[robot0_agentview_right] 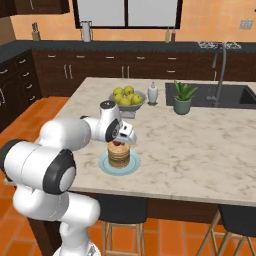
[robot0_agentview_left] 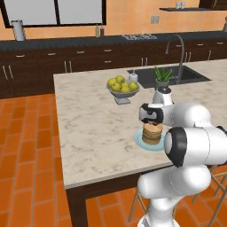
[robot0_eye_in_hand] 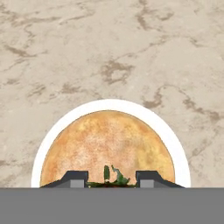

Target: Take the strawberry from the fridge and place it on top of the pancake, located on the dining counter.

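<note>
Placement is the step in hand: the hand (robot0_agentview_right: 120,142) hangs directly over the pancake (robot0_agentview_right: 119,154), which sits on its pale blue plate (robot0_agentview_right: 119,165) near the front edge of the dining worktop (robot0_agentview_right: 200,145). In the right base view the strawberry (robot0_agentview_right: 118,143) shows as a small red spot between the fingertips, just above the top of the stack; whether it already touches the top pancake cannot be told. In the hand view the two dark fingertips (robot0_eye_in_hand: 75,178) stand a little apart with the berry's green leaves between them, so the hand appears closed lightly on the fruit, jaws narrowed to its width.

The next move, by this reading, calls for a short lowering if any gap remains, then a gentle parting of the fingers so the berry settles on the stack, roughly in its middle, and does not roll off, followed by a straight lift clear.

Several things are hard to make out. The red body of the berry is cut off at the bottom of the hand view. In the left base view the arm's white links cover part of the plate. A bowl of yellow-green fruit (robot0_agentview_right: 127,98) and a potted plant (robot0_agentview_right: 183,98) stand farther back, well apart from the stack.
</note>
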